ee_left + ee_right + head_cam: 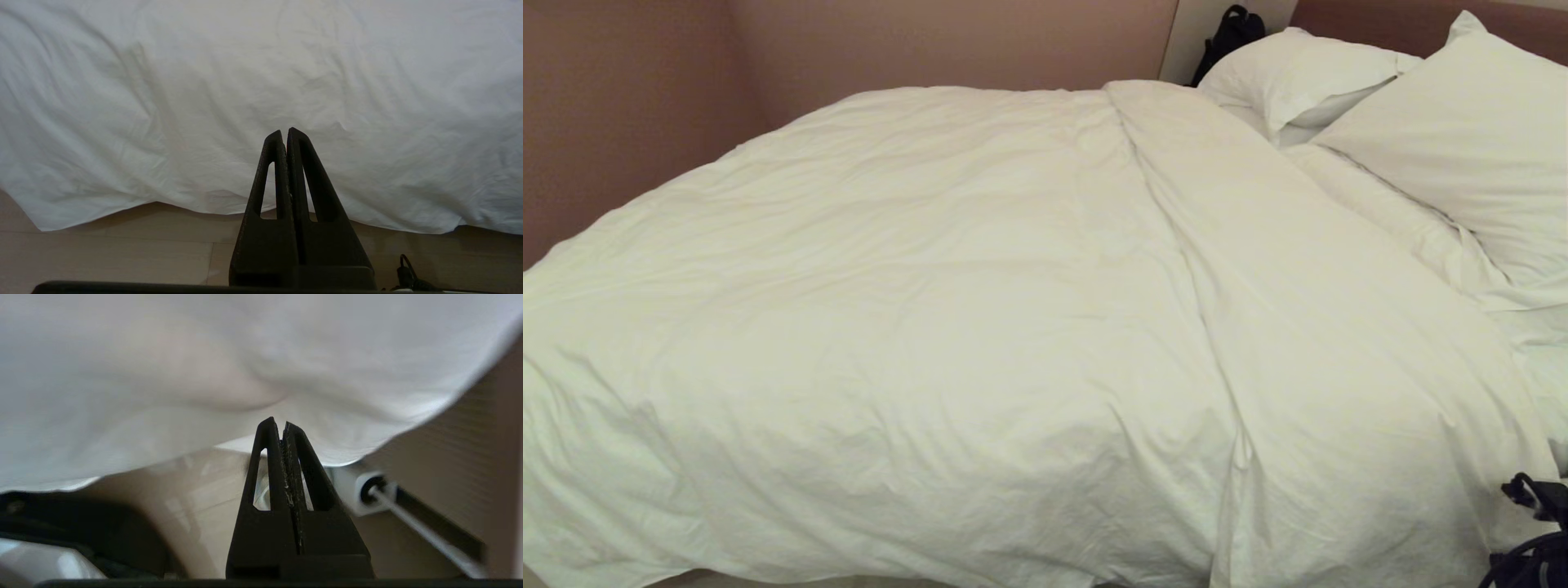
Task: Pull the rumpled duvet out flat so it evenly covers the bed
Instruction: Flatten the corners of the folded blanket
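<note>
Left wrist view: left gripper point(284, 131) closed on nothing, facing the duvet point(261, 102) edge hanging over wood floor point(102, 253).
Right gripper point(281, 424) likewise closed, empty; duvet spread over the bed point(1535, 343), long fold toward pillows point(1462, 139), pinkish wall point(645, 82) beyond.

The robot's left claw point(284, 131) is pressed fully shut, its two black triangular fingers point(273, 171) meeting flat along their whole inner faces and tapering to a single joined tip; nothing sits between them. The right claw point(278, 422) is likewise closed tight, its dark fingers point(304, 465) sealed together with scuffed, pale-flecked grip pads along the seam, and it too grips nothing. From the head camera, only a sliver of the right arm point(1537, 523) is visible, a black mass of housing and looping cable at the near right corner. The left arm is out of that view.
</note>
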Available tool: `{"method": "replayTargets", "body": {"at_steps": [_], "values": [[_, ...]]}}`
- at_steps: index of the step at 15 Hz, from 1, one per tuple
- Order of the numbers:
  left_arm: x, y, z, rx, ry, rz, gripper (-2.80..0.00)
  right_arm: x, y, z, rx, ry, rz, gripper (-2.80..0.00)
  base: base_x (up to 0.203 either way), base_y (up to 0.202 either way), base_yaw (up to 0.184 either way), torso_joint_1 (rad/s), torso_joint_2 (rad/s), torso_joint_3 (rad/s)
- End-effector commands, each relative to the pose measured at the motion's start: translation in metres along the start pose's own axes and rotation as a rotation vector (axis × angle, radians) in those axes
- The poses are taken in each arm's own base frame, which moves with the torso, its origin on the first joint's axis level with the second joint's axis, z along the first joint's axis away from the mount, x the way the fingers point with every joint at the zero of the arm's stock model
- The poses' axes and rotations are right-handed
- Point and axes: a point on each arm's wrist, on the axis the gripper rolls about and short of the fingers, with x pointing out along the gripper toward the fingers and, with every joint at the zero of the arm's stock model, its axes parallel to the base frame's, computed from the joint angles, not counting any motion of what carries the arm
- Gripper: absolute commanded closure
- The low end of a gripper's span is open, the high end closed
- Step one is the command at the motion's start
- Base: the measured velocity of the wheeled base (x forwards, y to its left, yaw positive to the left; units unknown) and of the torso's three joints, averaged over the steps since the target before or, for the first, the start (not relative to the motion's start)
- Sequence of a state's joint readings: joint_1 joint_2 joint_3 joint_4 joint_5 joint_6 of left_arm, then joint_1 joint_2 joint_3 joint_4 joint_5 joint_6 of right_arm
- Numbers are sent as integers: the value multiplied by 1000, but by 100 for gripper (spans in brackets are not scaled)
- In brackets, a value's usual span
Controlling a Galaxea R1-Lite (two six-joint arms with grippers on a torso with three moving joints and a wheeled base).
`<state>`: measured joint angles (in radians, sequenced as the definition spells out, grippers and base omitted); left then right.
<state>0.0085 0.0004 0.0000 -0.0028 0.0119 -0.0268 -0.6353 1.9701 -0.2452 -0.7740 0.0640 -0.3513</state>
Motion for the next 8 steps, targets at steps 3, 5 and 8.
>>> {"method": "replayTargets", "body": {"at_steps": [3, 5, 8], "values": [[0, 0, 0, -1, -1, 1, 0, -17, -5, 15, -12, -156, -67, 0, 0, 0, 0, 0, 0, 0], [0, 0, 0, -1, -1, 1, 0, -18, -7, 20, -10, -173, -99, 0, 0, 0, 0, 0, 0, 0], [0, 0, 0, -1, -1, 1, 0, -14, -10, 26, -4, -172, -136, 0, 0, 0, 0, 0, 0, 0]]}}
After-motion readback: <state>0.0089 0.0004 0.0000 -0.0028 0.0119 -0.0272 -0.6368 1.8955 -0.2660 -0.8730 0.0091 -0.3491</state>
